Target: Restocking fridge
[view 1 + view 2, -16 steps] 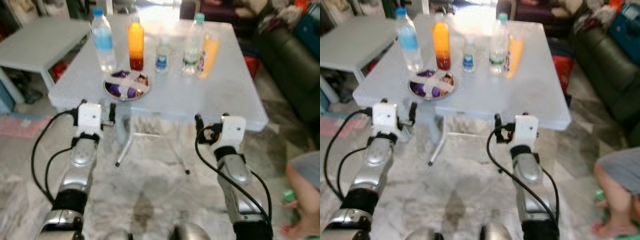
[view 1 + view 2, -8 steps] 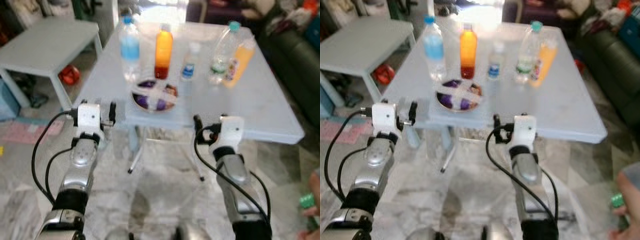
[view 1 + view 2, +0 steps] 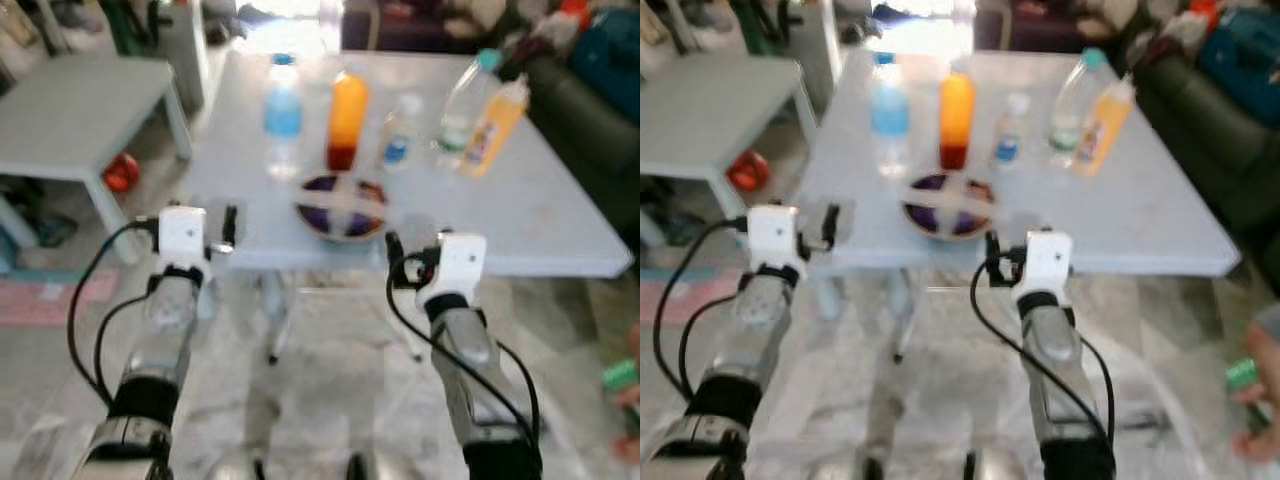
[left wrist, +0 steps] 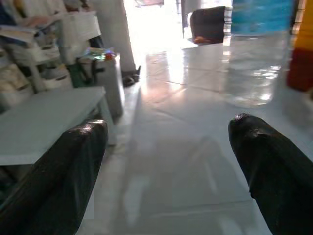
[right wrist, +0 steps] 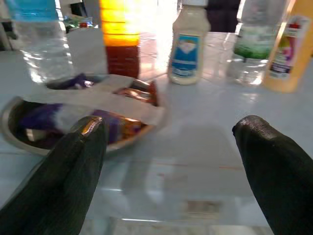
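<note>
Head view: five bottles stand toward the far edge of the pale blue table (image 3: 540, 220), the round metal bowl of wrapped sweets (image 3: 345, 195) near its front edge (somewhat blurred). Left wrist view: left gripper (image 4: 166, 161) spread wide, empty, facing the clear blue-labelled water bottle (image 4: 259, 49). Right wrist view: right gripper (image 5: 168, 161) likewise gaping, before the bowl.

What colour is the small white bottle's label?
Blue, on the small white bottle; clearest in the right wrist view.

Two silver arms, black joint bands near the base; white boxy wrist blocks, looping black cables; left gripper (image 4: 161, 176) and right gripper (image 5: 168, 171) have rounded glossy black fingers.
</note>
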Robot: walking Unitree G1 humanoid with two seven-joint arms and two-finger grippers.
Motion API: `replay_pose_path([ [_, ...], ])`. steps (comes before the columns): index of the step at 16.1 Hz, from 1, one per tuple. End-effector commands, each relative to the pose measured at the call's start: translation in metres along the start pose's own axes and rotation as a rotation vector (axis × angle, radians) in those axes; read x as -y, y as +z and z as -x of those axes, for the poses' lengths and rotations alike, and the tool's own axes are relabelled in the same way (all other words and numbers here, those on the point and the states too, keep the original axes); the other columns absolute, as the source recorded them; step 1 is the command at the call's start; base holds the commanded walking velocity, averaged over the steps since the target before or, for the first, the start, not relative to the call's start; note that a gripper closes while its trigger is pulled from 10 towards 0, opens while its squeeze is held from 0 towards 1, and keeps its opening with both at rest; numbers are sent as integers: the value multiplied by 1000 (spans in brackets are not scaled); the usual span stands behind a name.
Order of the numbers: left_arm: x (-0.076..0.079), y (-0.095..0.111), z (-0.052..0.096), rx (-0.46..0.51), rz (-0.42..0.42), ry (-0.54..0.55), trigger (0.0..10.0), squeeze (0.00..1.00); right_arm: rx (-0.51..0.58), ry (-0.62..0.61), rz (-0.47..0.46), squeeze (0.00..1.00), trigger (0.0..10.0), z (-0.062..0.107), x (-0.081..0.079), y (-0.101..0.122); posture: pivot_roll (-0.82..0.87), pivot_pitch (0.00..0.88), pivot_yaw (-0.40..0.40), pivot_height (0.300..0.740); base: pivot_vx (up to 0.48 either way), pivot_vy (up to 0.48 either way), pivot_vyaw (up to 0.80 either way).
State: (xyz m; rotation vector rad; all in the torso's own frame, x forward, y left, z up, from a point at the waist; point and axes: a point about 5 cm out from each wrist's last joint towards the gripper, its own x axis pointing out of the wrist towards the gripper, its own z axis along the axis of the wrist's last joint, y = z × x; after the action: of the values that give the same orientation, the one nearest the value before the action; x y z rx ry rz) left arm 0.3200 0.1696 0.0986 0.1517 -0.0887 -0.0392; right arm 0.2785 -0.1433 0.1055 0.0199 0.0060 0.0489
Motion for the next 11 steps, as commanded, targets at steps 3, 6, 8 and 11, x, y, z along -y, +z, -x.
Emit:
replay_pose_path([
  [3, 10, 4, 0, 21, 20, -37, 10000, 0, 1, -34, 9, 0, 10000, 1, 9, 0, -68, 36, -24, 740, 0, 477, 0],
  [6, 11, 4, 2, 29, 8, -35, 10000, 0, 2, -37, 8, 0, 10000, 2, 9, 1, -69, 43, -22, 740, 0, 126, 0],
  [8, 12, 4, 2, 25, 12, -30, 10000, 0, 5, -38, 4, 0, 10000, 1, 9, 1, -67, 46, -22, 740, 0, 0, 0],
  [11, 13, 4, 4, 28, 3, -49, 10000, 0, 21, -47, 2, 0, 10000, -5, 12, 5, -64, 47, -24, 740, 0, 0, 0],
])
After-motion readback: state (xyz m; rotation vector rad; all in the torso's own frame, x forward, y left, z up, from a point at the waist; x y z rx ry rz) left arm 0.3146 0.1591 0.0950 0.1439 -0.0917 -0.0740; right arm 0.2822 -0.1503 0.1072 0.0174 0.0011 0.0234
